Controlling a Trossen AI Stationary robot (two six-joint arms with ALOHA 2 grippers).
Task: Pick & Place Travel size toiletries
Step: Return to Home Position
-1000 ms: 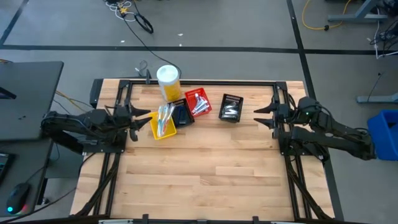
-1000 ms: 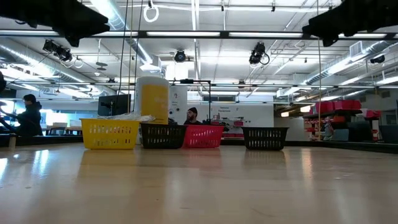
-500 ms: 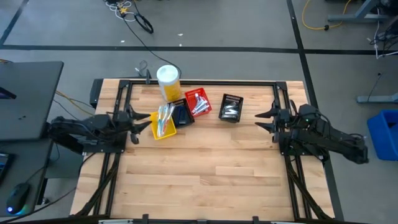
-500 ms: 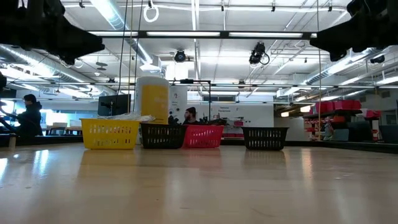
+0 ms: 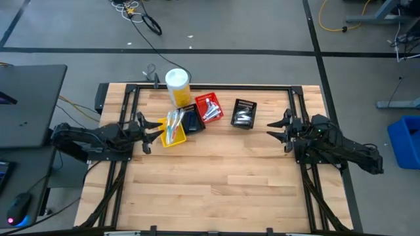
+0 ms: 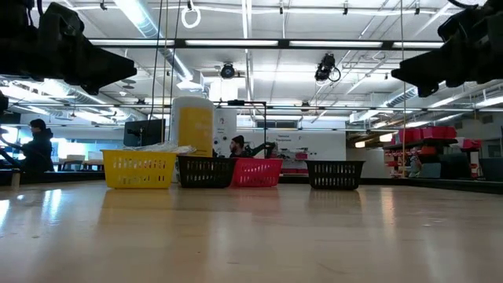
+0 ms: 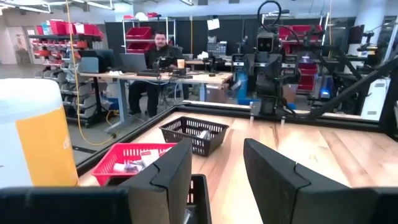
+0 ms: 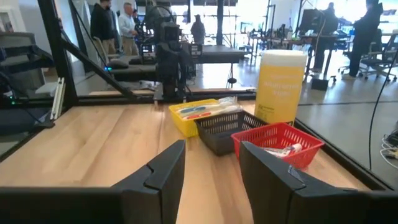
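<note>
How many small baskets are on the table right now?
4, in a row: yellow basket at the left end, then black basket, red basket, and a second black basket set apart at the right end. None seems hidden.

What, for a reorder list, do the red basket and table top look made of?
Red basket: probably moulded plastic, given its uniform colour and lattice walls. Table top: wood, seemingly glued pale strips with grain, smooth enough to reflect ceiling lights.

Pale toothbrushes [image 5: 174, 122] lie bundled in the yellow basket [image 5: 162, 136], dark blue sticks [image 5: 191, 121] fill the adjoining black basket [image 5: 199, 127], white red-marked tubes [image 5: 210, 109] lie in the red basket [image 5: 199, 101], and silvery pieces [image 5: 243, 117] rest in the separate black basket [image 5: 245, 102].
</note>
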